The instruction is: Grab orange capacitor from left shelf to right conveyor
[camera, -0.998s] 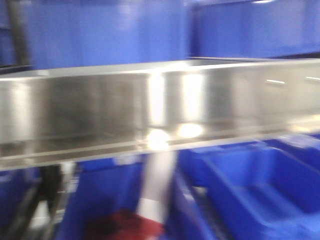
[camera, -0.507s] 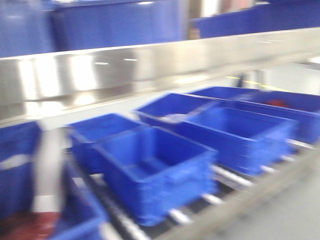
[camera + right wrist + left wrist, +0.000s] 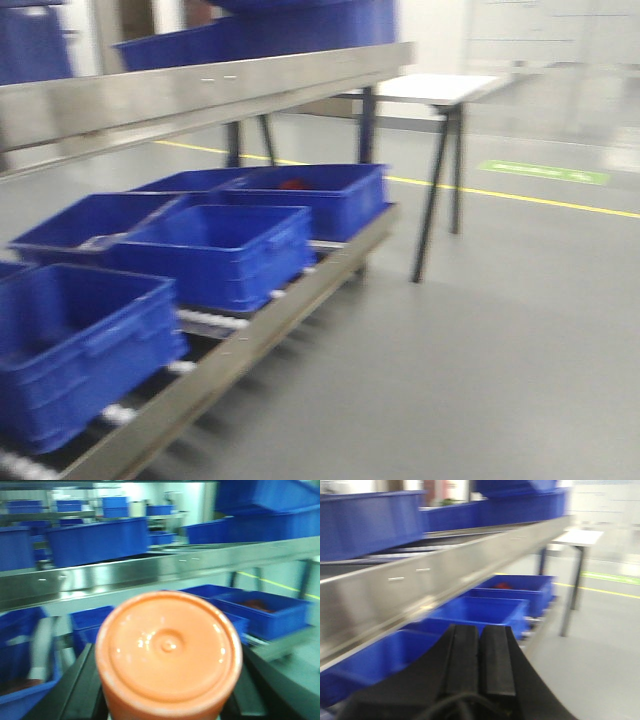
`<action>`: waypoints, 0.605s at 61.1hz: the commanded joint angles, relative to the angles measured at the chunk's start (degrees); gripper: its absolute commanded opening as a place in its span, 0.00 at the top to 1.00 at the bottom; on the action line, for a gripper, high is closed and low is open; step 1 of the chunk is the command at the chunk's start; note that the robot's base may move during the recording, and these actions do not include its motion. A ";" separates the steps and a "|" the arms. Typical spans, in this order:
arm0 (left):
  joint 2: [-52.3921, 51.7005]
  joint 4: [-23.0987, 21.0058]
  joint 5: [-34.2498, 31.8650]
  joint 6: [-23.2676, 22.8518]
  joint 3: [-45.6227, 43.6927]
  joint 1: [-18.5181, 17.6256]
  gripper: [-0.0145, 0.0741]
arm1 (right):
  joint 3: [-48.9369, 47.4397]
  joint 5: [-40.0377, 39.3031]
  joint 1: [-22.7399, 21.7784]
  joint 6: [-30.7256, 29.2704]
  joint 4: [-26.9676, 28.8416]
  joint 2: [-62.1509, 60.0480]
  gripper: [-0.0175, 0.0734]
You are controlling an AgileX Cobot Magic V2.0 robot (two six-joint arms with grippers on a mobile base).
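Your right hand (image 3: 168, 685) is clamped on the capacitor (image 3: 169, 650), bottom centre of its wrist view, clear of the shelf (image 3: 150, 570). Your left hand (image 3: 480, 655) is pressed together, empty. The conveyor is visible. All views are smeared: a fast swing could loosen it or clip the bins (image 3: 215, 250).
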 commanded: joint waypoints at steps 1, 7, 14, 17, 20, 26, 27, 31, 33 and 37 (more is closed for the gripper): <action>0.58 -0.31 -4.84 0.00 -0.45 0.14 0.95 | -1.81 -5.40 -0.01 -0.58 -0.63 0.73 0.74; 0.58 -0.31 -4.84 0.00 -0.45 0.14 0.95 | -1.81 -5.40 -0.01 -0.58 -0.63 0.73 0.74; 0.58 -0.31 -4.84 0.00 -0.45 0.14 0.95 | -1.81 -5.40 -0.01 -0.58 -0.63 0.73 0.74; 0.58 -0.31 -4.84 0.00 -0.45 0.14 0.95 | -1.81 -5.40 -0.01 -0.58 -0.63 0.73 0.74; 0.58 -0.31 -4.84 0.00 -0.45 0.14 0.95 | -1.81 -5.40 -0.01 -0.58 -0.63 0.73 0.74; 0.58 -0.31 -4.84 0.00 -0.45 0.14 0.95 | -1.81 -5.40 -0.06 -0.58 -0.63 0.73 0.74; 0.58 -0.31 -4.84 0.00 -0.45 0.14 0.95 | -1.81 -5.40 -0.06 -0.58 -0.63 0.73 0.74; 0.58 -0.31 -4.84 0.00 -0.45 0.14 0.95 | -1.81 -5.40 -0.32 -0.58 -0.63 0.73 0.74; 0.58 -0.31 -4.84 0.00 -0.45 0.14 0.95 | -1.81 -5.40 -0.56 -0.58 -0.63 0.73 0.74; 0.58 -0.31 -4.84 0.00 -0.45 0.14 0.95 | -1.81 -5.40 -0.91 -0.58 -0.63 0.73 0.74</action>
